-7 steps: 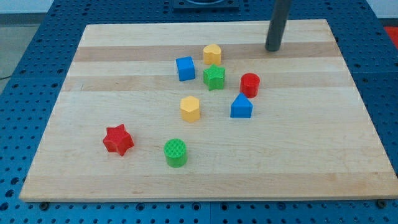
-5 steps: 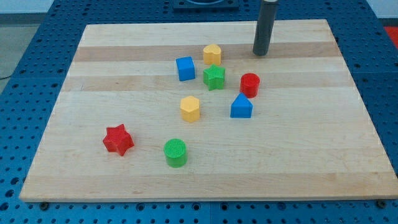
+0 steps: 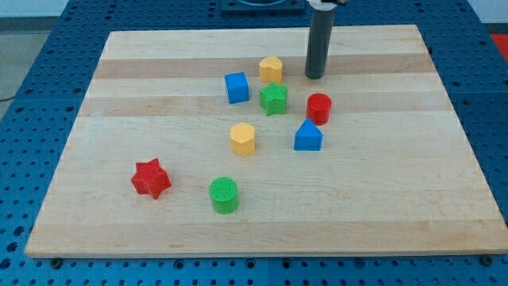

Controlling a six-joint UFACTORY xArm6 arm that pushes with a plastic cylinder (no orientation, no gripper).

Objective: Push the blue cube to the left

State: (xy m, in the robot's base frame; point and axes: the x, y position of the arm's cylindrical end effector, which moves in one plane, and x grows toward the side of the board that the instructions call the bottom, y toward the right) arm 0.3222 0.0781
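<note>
The blue cube (image 3: 236,87) sits on the wooden board (image 3: 119,119) above the board's middle. My tip (image 3: 315,76) stands to the view's right of it, about a hundred pixels away and slightly higher. A yellow heart-like block (image 3: 271,68) and a green star (image 3: 273,98) lie between the tip and the cube. The tip touches no block.
A red cylinder (image 3: 318,107) lies just below the tip. A blue triangular block (image 3: 308,137) sits below that. A yellow hexagon (image 3: 243,138) is near the middle. A red star (image 3: 151,178) and a green cylinder (image 3: 224,195) lie at the lower left.
My tip has moved to the view's left and slightly down, from the upper right towards the yellow block. No block has moved.
</note>
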